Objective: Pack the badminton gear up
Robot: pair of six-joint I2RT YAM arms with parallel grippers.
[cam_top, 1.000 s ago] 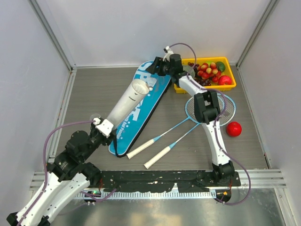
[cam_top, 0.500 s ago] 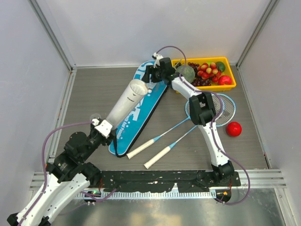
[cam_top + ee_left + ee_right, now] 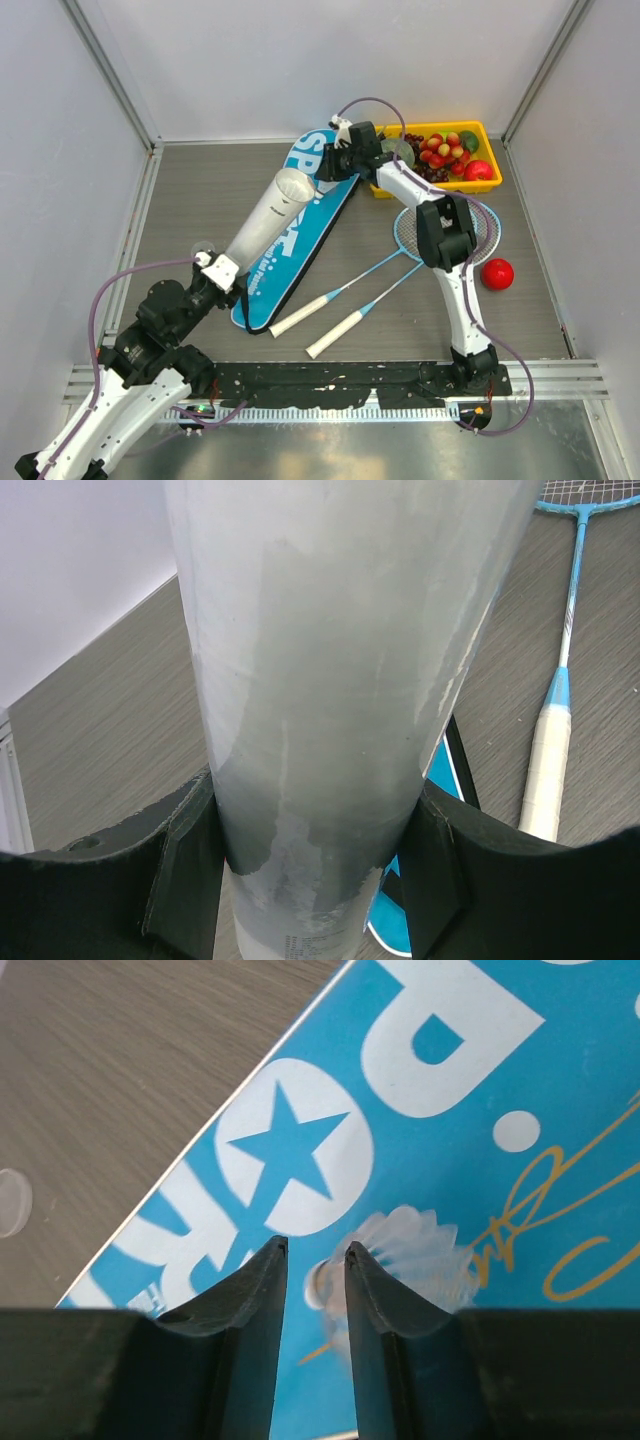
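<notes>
1. Gripping the tube [image 3: 340, 660], the left fingers [image 3: 190, 870] hold it tilted over the bag [image 3: 325, 195].
2. Right fingers [image 3: 255, 1320] stand narrow and empty above the bag's far end, a shuttlecock [image 3: 410, 1255] just beside them.

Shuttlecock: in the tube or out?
Out. The shuttlecock lies on the bag, right by the right gripper.

Two rackets [image 3: 300, 314], one tube [image 3: 262, 222], one bag [image 3: 310, 225], one shuttlecock [image 3: 410, 1250], one tray [image 3: 445, 126]
</notes>
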